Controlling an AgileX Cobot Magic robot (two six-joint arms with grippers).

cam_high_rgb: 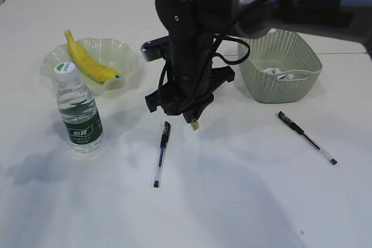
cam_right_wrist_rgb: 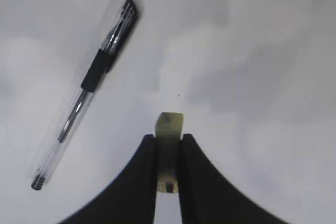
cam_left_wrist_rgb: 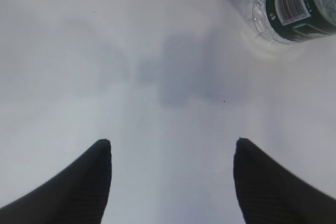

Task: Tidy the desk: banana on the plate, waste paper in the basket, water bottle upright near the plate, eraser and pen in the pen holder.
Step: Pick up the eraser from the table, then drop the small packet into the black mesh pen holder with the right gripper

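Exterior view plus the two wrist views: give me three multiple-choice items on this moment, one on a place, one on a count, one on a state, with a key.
1. Where does the banana lie?
A. on the plate
B. in the basket
C. on the bare desk

2. How many pens lie on the desk?
A. one
B. two
C. three

3. What is the right hand doing?
A. standing open and empty
B. gripping a pen
C. gripping the eraser

Key: 1 A, it rests in the pale-green scalloped dish; 2 B, one pen lies beside the arm, another pen below the basket; 3 C, the pale block sits pinched between its fingers.
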